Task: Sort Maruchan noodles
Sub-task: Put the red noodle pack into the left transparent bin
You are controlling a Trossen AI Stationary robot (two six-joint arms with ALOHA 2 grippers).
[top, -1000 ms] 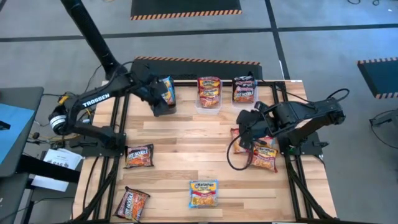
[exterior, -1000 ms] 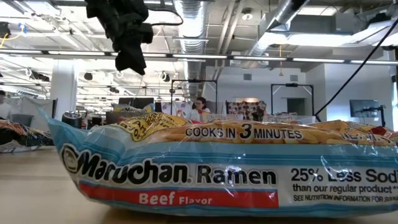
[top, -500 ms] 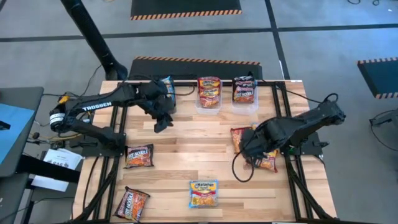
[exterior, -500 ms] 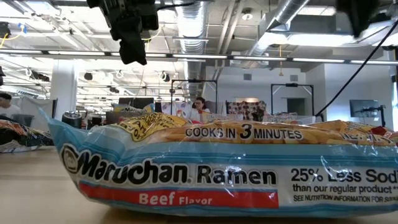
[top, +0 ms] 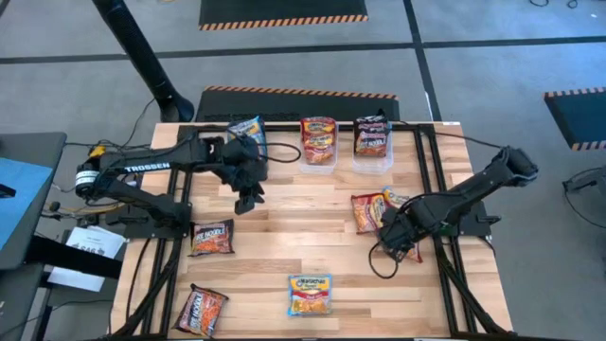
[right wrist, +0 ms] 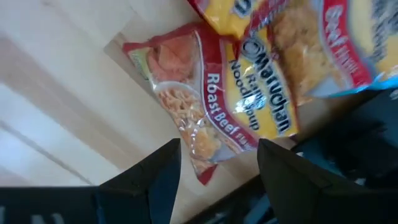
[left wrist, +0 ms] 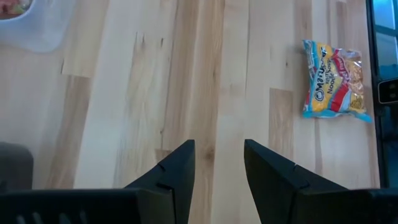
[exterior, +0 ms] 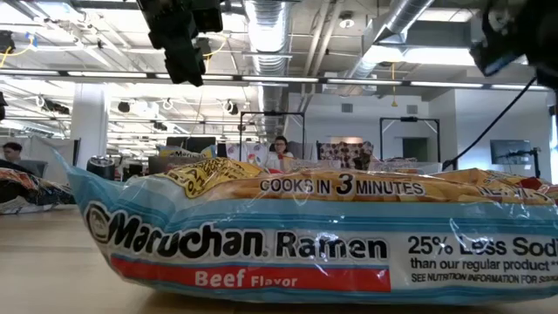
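The left gripper (top: 249,194) hung over bare wood in the upper left of the high view, its jaws parted with nothing between them. Its wrist view showed only tabletop between the fingers (left wrist: 177,171), with the light blue beef packet (left wrist: 334,79) lying well apart in that picture's upper right; in the high view this packet (top: 310,294) lay at the bottom centre of the table (top: 303,237).

The right gripper (top: 396,233) sat low at the centre right of the high view, jaws spread wide and empty. Its wrist view showed a red roast beef packet (right wrist: 205,121) lying on the wood just beyond the open fingertips (right wrist: 168,155), overlapped by another packet (right wrist: 311,50) at the upper right. Neither lay between the jaws.

Two black and red packets (top: 210,238) lay at the lower left, and more packets (top: 318,138) lay in clear bins (top: 315,163) along the table's upper edge.
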